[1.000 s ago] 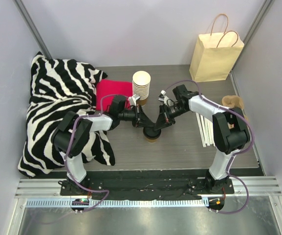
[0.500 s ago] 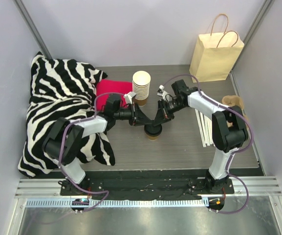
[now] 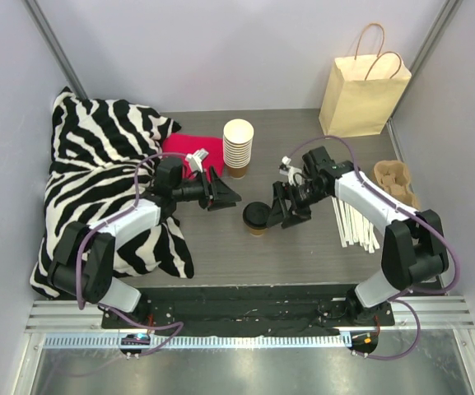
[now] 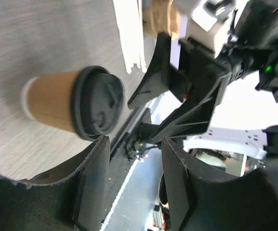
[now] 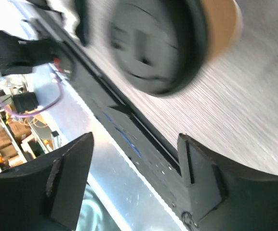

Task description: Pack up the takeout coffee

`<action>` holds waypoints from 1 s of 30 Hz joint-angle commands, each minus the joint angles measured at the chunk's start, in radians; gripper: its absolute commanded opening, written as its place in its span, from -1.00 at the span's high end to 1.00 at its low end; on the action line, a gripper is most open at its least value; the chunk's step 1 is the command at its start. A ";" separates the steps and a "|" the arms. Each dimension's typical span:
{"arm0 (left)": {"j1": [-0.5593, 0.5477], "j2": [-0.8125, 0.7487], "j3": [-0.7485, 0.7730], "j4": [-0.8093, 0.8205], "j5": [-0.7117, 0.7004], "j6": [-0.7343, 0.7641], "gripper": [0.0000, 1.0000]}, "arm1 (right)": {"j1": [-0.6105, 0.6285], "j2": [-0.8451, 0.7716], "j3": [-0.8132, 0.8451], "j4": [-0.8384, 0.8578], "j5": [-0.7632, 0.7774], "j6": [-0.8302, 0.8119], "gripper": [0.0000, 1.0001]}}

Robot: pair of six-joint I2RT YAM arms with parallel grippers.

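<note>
The takeout coffee [image 3: 256,218], a brown paper cup with a black lid [image 4: 98,109], stands upright on the grey table between both arms. My left gripper [image 3: 227,194] hovers a short way to the cup's left, open, with nothing between its fingers [image 4: 93,183]. To the right of the cup, my right gripper [image 3: 277,212] is also open and empty. In the right wrist view the lidded cup [image 5: 153,43] lies blurred beyond the open gripper [image 5: 135,144]. The left wrist view shows the left gripper [image 4: 136,159] apart from the cup, and the right gripper [image 4: 177,82] beyond it.
A tan paper bag [image 3: 363,90] with handles stands upright at the back right. A stack of cream cups [image 3: 238,148] is behind the coffee. A zebra pillow [image 3: 97,181] and pink cloth [image 3: 189,152] fill the left. White sticks [image 3: 352,218] and a pulp carrier [image 3: 393,177] lie right.
Both grippers were shut at the cup's lid; each has opened and pulled away, the left one leftward, the right one rightward. The cup stays standing on the table.
</note>
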 commanded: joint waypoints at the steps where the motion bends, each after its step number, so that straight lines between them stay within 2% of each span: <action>1: 0.025 -0.046 -0.007 -0.047 -0.024 0.054 -0.03 | -0.003 0.016 -0.018 0.030 0.057 0.047 -0.61; 8: 0.028 -0.058 -0.048 -0.116 -0.063 0.119 -0.18 | -0.004 0.160 0.103 0.035 -0.003 -0.002 -0.62; 15: 0.097 0.006 -0.019 -0.084 -0.038 0.099 -0.18 | -0.003 0.281 0.219 0.056 -0.026 -0.016 -0.63; 21: 0.107 0.029 -0.017 -0.076 -0.054 0.120 -0.19 | 0.009 0.366 0.311 0.065 -0.061 -0.028 -0.63; 30: 0.113 0.125 -0.011 -0.047 -0.074 0.088 0.01 | 0.072 0.409 0.403 0.142 -0.129 0.068 -0.63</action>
